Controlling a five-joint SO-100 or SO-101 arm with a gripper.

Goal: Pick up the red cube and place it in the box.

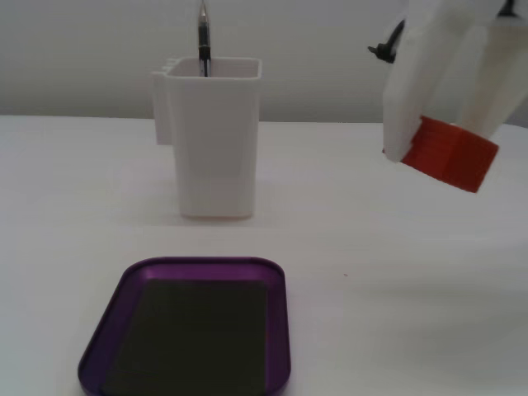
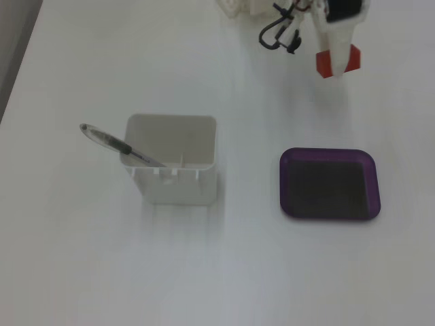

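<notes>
The red cube [image 1: 450, 157] is held between the white fingers of my gripper [image 1: 441, 139] at the right of a fixed view, off the white table. In a fixed view from above, the cube [image 2: 338, 61] and gripper [image 2: 338, 56] are at the top right, beyond the far edge of the box. The box [image 1: 206, 266] is a shallow purple tray with a dark grey floor, empty, at the bottom centre-left. From above the box [image 2: 329, 153] lies right of centre. The gripper is shut on the cube.
A tall white plastic container [image 1: 216, 140] holding a pen [image 1: 203, 37] stands behind the tray; from above the container [image 2: 173, 180] and pen [image 2: 119, 145] are left of the tray. Black cables [image 2: 279, 34] hang by the gripper.
</notes>
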